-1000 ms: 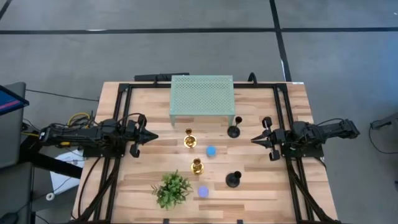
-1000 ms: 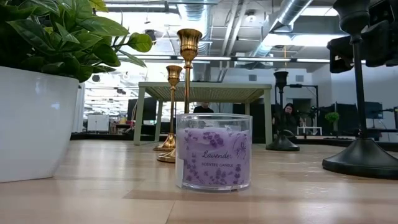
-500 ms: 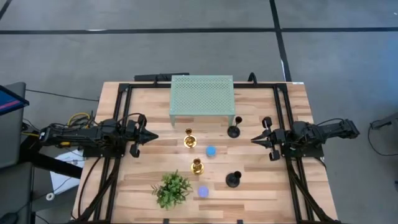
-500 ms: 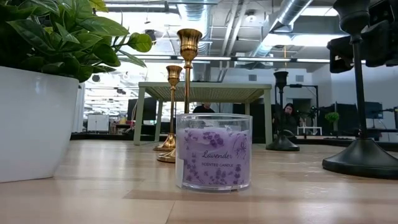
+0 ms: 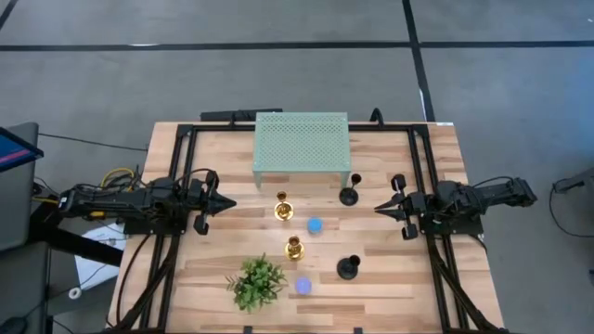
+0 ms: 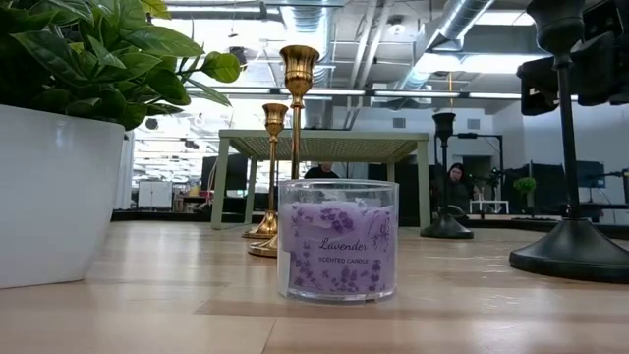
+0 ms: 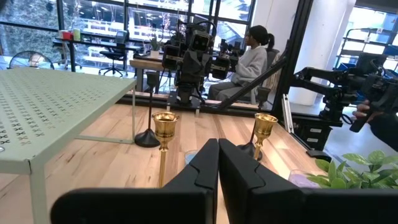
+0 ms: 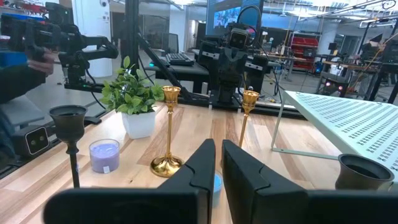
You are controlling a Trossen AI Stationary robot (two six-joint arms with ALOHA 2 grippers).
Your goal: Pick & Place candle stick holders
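The table holds two gold candle stick holders [image 5: 283,208] [image 5: 294,247], two black candle stick holders [image 5: 348,196] [image 5: 348,268], two candles [image 5: 315,225] [image 5: 303,286], one plant [image 5: 257,282] and one green perforated shelf [image 5: 302,142].

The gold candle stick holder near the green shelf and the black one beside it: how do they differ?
The gold holder is shiny brass; the black holder is matte dark. The gold one stands left of the blue candle, the black one right, nearer the right end effector. Both stand upright, ungripped, before the shelf.
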